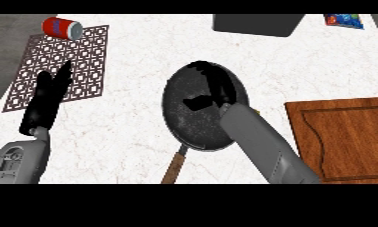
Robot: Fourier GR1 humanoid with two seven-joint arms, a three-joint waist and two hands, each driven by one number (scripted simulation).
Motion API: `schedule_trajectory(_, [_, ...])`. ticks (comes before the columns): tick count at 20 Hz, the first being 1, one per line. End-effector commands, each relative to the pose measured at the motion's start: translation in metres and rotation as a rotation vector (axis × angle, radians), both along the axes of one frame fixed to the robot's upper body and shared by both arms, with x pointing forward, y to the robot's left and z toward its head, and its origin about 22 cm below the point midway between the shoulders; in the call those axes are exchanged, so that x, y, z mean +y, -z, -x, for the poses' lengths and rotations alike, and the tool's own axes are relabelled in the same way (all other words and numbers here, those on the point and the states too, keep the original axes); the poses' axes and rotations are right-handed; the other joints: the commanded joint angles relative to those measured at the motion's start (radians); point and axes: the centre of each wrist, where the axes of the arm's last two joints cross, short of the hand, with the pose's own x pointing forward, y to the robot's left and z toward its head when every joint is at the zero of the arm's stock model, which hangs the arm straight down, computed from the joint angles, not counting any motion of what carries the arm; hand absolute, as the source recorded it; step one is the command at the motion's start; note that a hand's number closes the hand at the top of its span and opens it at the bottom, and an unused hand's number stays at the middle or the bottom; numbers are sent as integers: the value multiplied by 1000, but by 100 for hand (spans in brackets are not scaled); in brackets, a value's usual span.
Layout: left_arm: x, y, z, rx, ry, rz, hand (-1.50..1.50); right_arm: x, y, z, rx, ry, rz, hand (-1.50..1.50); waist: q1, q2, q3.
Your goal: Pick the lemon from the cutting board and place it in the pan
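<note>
The black pan (193, 121) lies mid-counter with its wooden handle (174, 167) pointing toward me. My right hand (212, 87) hangs over the pan's far half, black against the black pan, and its grey forearm crosses the near right rim. No lemon shows anywhere; it may be hidden under or inside that hand. The wooden cutting board (339, 138) at the right edge has nothing on it. My left hand (46, 98) rests open at the left, fingers up, over the patterned mat (77, 58).
A red can (62, 27) lies on its side at the mat's far corner. A dark grey box (258, 23) sits at the back, with a colourful packet (344, 20) at the back right.
</note>
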Motion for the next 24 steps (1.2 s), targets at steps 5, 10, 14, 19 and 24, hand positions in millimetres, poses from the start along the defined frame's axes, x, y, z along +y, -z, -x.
schedule_trajectory(5, [5,-2,0,10,7,-12,0,8,-13,-6,-104,44,-185,-150,5,-1,1])
schedule_trajectory(10, [8,17,5,3,-34,7,0,6,-9,-6,-166,141,-270,-150,-22,-5,-1])
schedule_trajectory(14, [22,17,7,12,-58,-2,0,-1,-25,-26,-159,215,-328,-150,-63,-12,-2])
schedule_trajectory(19, [30,6,33,33,-101,5,0,-41,-16,-28,-157,304,-337,-150,-97,-29,-2])
schedule_trajectory(24, [55,0,20,32,-135,-2,0,-119,-27,-24,-187,286,-377,-150,-130,-35,-3])
